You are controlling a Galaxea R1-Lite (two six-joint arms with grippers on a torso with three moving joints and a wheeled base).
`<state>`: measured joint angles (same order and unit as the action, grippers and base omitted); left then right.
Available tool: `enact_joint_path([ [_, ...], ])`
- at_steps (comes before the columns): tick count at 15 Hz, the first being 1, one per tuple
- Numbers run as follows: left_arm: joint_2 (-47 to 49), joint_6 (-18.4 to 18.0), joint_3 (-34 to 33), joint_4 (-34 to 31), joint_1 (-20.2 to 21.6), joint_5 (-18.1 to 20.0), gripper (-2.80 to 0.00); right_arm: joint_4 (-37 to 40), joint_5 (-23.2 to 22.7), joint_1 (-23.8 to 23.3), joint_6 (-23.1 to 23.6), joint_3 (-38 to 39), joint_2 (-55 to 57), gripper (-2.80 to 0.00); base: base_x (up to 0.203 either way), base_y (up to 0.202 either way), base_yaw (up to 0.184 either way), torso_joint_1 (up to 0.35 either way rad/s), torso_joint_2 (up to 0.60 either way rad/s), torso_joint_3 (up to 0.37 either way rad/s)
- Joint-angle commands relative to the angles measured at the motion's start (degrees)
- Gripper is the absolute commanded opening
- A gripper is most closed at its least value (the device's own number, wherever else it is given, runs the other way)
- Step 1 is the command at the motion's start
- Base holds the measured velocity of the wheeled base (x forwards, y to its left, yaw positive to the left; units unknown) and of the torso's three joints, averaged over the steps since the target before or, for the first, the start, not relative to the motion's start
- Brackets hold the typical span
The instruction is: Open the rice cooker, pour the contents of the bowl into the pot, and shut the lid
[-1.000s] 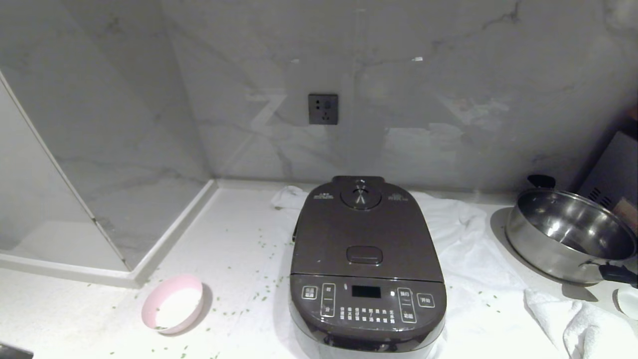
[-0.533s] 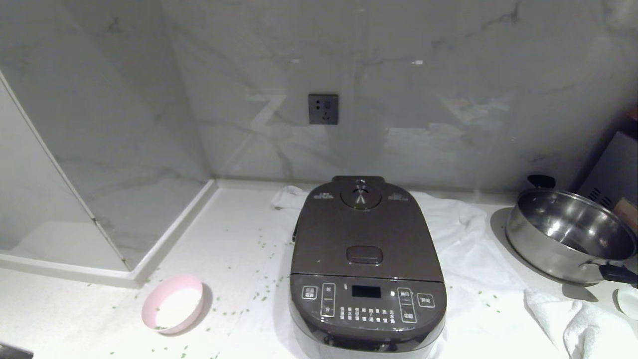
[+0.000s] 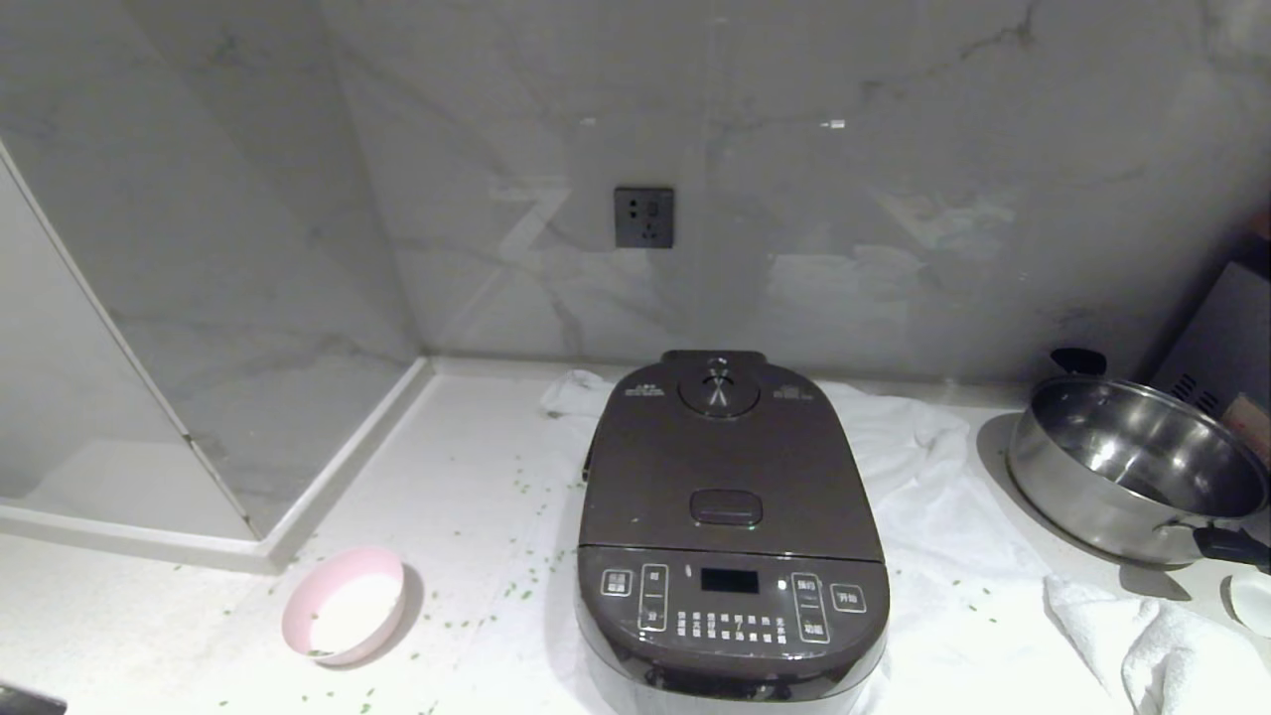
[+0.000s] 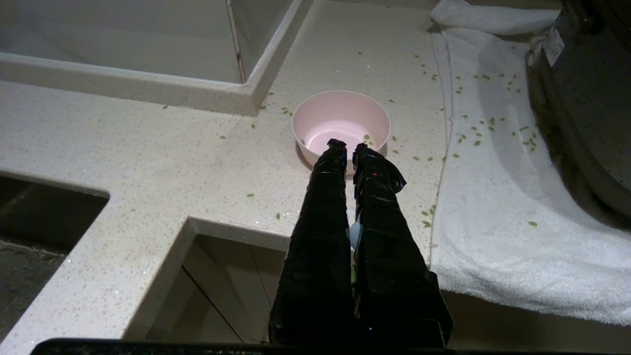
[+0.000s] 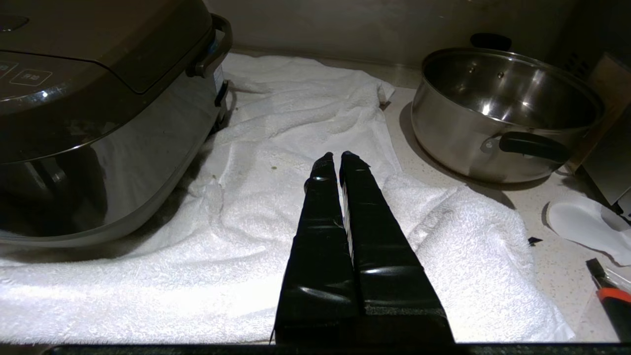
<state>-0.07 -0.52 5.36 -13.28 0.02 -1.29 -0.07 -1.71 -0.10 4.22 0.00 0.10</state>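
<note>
The dark brown-grey rice cooker (image 3: 733, 536) stands on a white towel at the counter's middle, its lid (image 3: 730, 462) down, so the pot is hidden. The pale pink bowl (image 3: 345, 603) sits upright on the counter to the cooker's left; only a few green bits (image 4: 367, 139) lie in it. Neither arm shows in the head view. My left gripper (image 4: 349, 146) hangs shut and empty near the counter's front edge, short of the bowl (image 4: 341, 121). My right gripper (image 5: 335, 156) is shut and empty over the towel, right of the cooker (image 5: 98, 108).
Green bits (image 3: 516, 586) are scattered over the counter and towel (image 3: 943, 516). A shiny steel pan (image 3: 1137, 467) with black handles stands at the right, a small white dish (image 3: 1253, 601) in front of it. A wall socket (image 3: 643, 216) is behind the cooker. A glass partition (image 3: 149, 328) is at the left.
</note>
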Motion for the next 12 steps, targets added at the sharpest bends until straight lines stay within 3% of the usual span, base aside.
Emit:
enact_joint_path([
  [1, 0.0, 0.0, 0.0, -0.1, 0.1, 0.0, -2.8, 0.2, 0.0, 0.0, -0.2, 0.0, 0.0, -2.8, 0.0, 0.0, 0.0, 0.0, 0.0, 0.0],
  [4, 0.0, 0.0, 0.0, -0.1, 0.1, -0.1, -2.8, 0.0, 0.3, 0.0, -2.5, 0.0, 0.0, -2.8, 0.0, 0.0, 0.0, 0.0, 0.0, 0.0],
  [12, -0.1, 0.1, 0.0, -0.1, 0.0, 0.0, -2.8, 2.9, 1.3, 0.0, -3.2, -0.8, 0.0, -2.8, 0.0, 0.0, 0.0, 0.0, 0.0, 0.0],
])
